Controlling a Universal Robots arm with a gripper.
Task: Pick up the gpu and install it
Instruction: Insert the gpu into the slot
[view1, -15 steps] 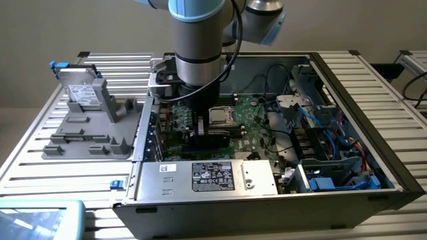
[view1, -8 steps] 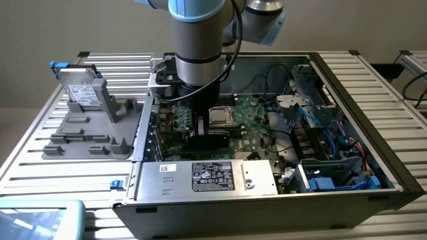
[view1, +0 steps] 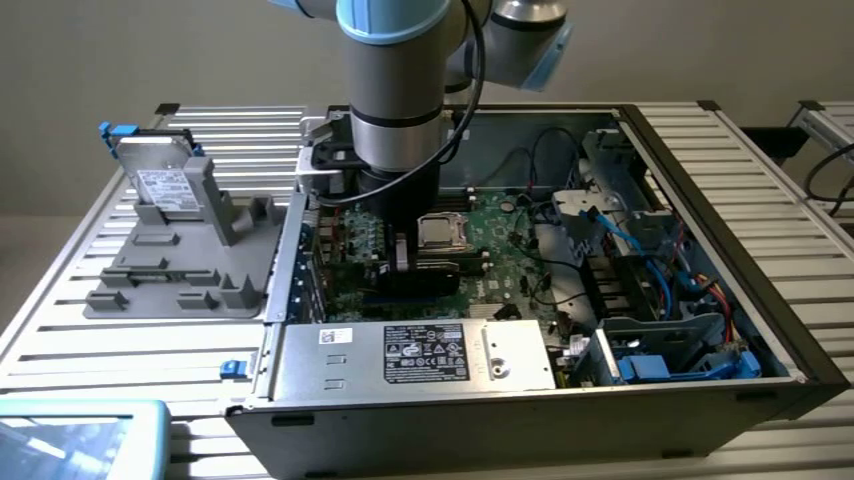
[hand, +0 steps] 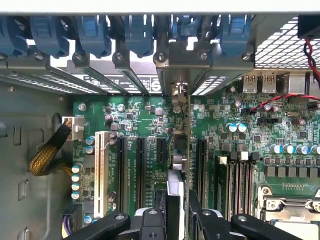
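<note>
Over the open computer case (view1: 694, 330), the Universal Robots arm (view1: 394, 90) is reaching straight down, and its gripper (view1: 407, 262) is hanging just above the big green motherboard (view1: 501, 225). Seen from the wrist, the gripper (hand: 177, 210) is showing two black fingers (hand: 202, 220) that are clasping the gpu (hand: 176, 192) on edge between them, the jaws standing partway closed on the thin card. The gpu is standing upright and running away from the camera toward the rear wall of the case, where its silver end bracket (hand: 181, 95) is lining up among the blue slot latches (hand: 140, 35). Its lower edge is sitting over the motherboard (hand: 145, 115), between the black expansion slots (hand: 141, 165) on one side and another black slot (hand: 201, 170) on the other; whether it is already seated in a slot cannot be told. A white slot (hand: 101, 172) is lying further off beside the black ones.

In the exterior view, the gpu (view1: 424, 268) is showing as a dark slab under the wrist, near the CPU socket (view1: 443, 232). A silver power supply (view1: 414, 355) with a black label is filling the near corner of the case. On the exterior view's left, right beside the case, a grey fixture tray (view1: 174, 270) is resting on the slatted table (view1: 80, 340), and a silver hard drive (view1: 163, 180) with a white label and blue tabs is leaning in it.
</note>
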